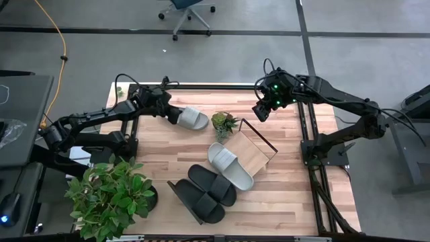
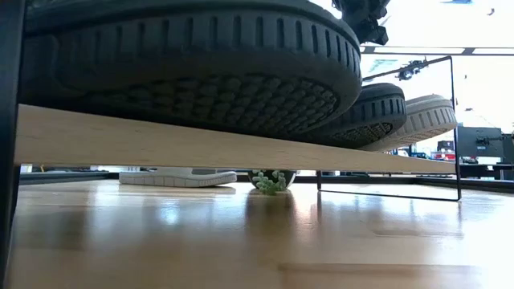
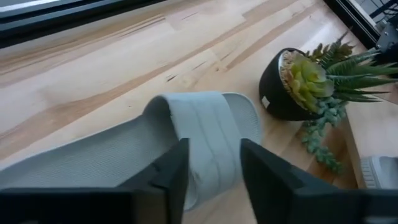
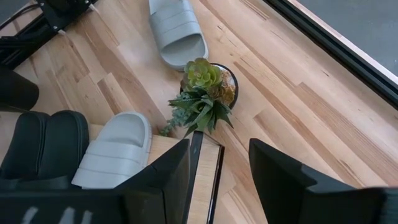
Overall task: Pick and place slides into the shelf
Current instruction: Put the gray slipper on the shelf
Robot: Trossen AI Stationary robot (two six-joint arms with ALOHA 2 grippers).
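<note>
One light grey slide (image 1: 193, 118) lies sole-down on the table near its far edge. My left gripper (image 1: 171, 114) is open at its heel side; in the left wrist view its fingers (image 3: 214, 149) stand over the slide's strap (image 3: 208, 118). The shelf (image 1: 252, 152) lies diagonally mid-table. It carries two black slides (image 1: 208, 191) and the other grey slide (image 1: 229, 165), soles on the plank (image 2: 161, 140). My right gripper (image 1: 263, 109) hangs open above the shelf's far end (image 4: 204, 177), holding nothing. My left gripper stands open over the grey slide's strap (image 3: 208, 118), coming from the heel side and slanting down. The slide lies flat on the table. I cannot tell whether the fingers touch it.
A small potted succulent (image 1: 224, 123) stands between the loose slide and the shelf's far end. A large leafy plant (image 1: 111, 195) fills the near-left corner. Black rails run along the table's far (image 1: 201, 85) and right edges. Bare wood lies right of the shelf.
</note>
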